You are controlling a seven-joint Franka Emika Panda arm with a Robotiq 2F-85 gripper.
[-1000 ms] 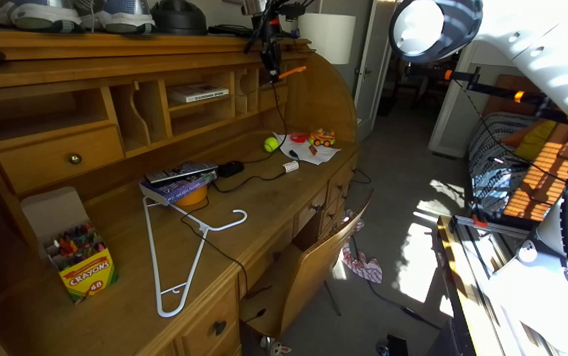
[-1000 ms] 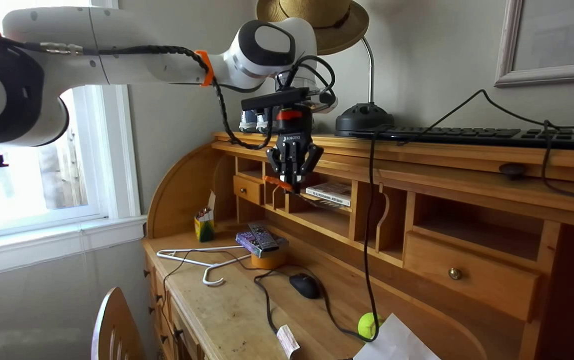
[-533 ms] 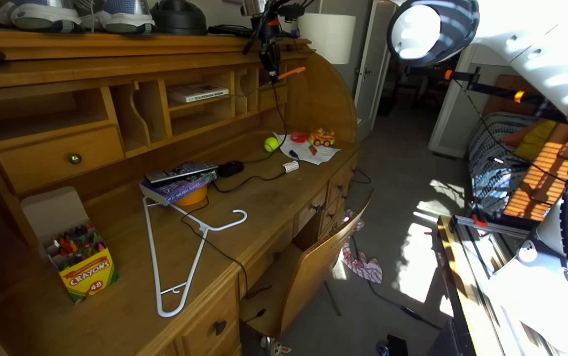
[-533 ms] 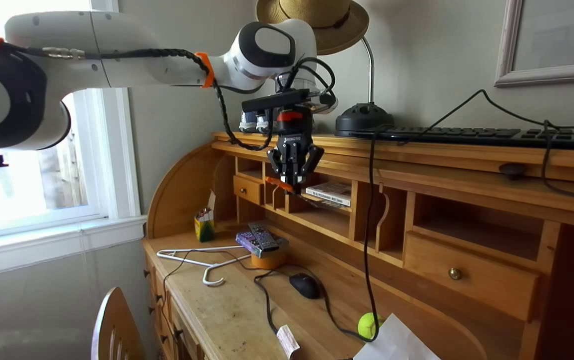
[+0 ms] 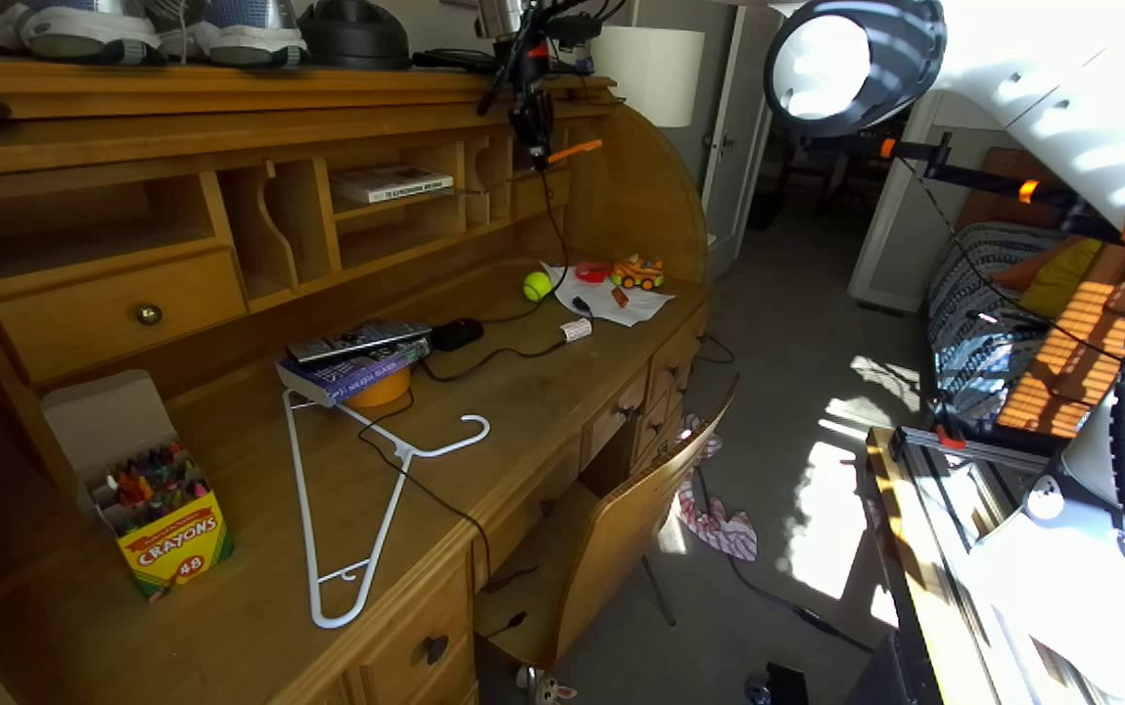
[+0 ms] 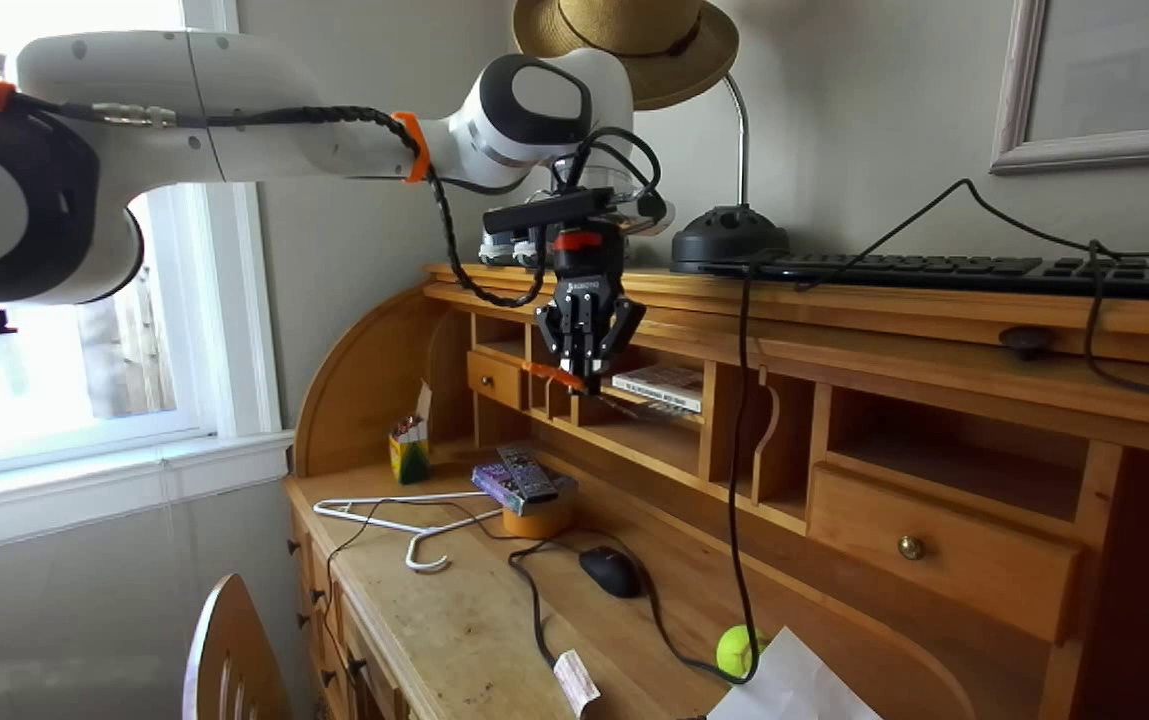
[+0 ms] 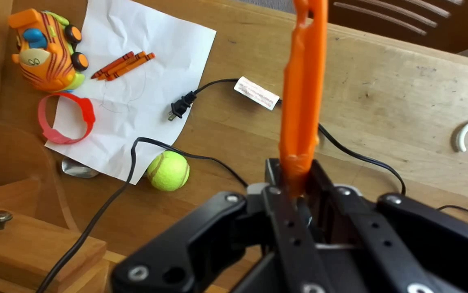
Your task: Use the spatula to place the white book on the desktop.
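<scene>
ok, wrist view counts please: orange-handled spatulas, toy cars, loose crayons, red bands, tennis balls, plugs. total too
orange-handled spatula: 1
toy car: 1
loose crayons: 3
red band: 1
tennis ball: 1
plug: 1
total: 8

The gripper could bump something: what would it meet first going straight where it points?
Probably the desktop, near a black cord, though depth is unclear; its held spatula might touch the cubby shelf first.
</scene>
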